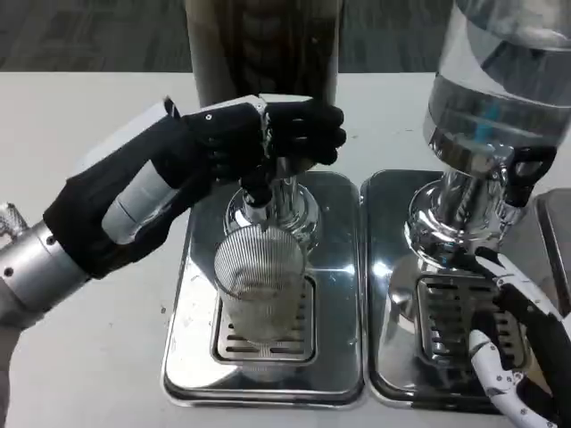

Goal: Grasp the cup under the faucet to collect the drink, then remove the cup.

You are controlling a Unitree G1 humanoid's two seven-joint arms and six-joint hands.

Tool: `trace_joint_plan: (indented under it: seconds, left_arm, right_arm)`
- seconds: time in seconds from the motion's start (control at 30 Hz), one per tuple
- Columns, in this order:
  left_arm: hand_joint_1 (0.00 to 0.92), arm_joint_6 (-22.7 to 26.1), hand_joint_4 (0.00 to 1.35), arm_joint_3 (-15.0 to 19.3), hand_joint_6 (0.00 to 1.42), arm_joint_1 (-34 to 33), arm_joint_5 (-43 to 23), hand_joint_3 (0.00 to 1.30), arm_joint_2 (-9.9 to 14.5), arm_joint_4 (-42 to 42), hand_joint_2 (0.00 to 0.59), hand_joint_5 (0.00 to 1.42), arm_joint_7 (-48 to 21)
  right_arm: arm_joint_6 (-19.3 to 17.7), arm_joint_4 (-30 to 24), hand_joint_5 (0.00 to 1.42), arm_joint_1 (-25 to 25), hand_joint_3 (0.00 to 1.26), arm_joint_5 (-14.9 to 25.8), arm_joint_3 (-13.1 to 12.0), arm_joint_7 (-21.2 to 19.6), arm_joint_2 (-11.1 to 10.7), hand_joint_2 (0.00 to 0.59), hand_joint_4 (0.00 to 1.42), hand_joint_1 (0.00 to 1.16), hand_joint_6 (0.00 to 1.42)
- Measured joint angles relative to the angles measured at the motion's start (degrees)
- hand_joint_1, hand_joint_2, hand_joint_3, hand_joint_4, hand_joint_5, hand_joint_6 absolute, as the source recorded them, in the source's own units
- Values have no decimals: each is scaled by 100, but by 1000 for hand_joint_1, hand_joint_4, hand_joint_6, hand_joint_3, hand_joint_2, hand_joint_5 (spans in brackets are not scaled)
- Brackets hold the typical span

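- Cup [259,290]: clear ribbed plastic, upright on the grate of the left tray [192,357], directly below the faucet [256,198]. No hand on it.
- Probably light and thin-walled; easily dented by a hard squeeze, easily tipped by a side knock. Ribs give some purchase, though wet plastic may slip.
- Best taken around the mid-wall from the side, grip gentle and even, kept level on the way out; rim best left alone, being softest there and right below the spout.
- Contents: hard to read through the ribbing; perhaps a little pale liquid low down, otherwise looks near empty. No stream visible from the spout.
- Left hand [268,138]: black-gloved, up at the faucet, fingers curled over its handle, apparently gripping or pressing it.
- Right hand [517,357]: low on the right tray [384,267], fingers spread apart, holding nothing.
- Left dispenser [263,45]: dark, contents unreadable.
- Right dispenser [500,71]: clear, holding what looks like water.
- Collecting apparently just starting; removal not yet begun.
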Motion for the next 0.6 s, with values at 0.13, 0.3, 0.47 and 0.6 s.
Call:
trace_joint_plan:
  seconds: [0.13, 0.3, 0.47, 0.6]
  left_arm:
    - [0, -45, 252, -49, 172, 36, 4, 291, -2, -33, 68, 277, 25]
    - [0, -454, 248, -113, 172, 50, 293, 291, 1, -48, 72, 277, 36]
    - [0, -898, 247, -140, 172, 71, 599, 291, 21, -48, 73, 277, 51]
    - [0, -1054, 246, -165, 172, 97, 657, 291, 71, -48, 73, 277, 53]
  right_arm:
    - [9, 0, 86, 1, 210, 9, -35, 29, -11, 586, 87, 384, 229]
    - [15, 0, 86, -4, 210, 16, -92, 47, -14, 586, 87, 384, 229]
    - [40, 0, 86, -42, 213, 53, -131, 91, -16, 586, 87, 384, 230]
    - [40, 0, 86, -46, 216, 104, -156, 104, -17, 586, 87, 383, 230]
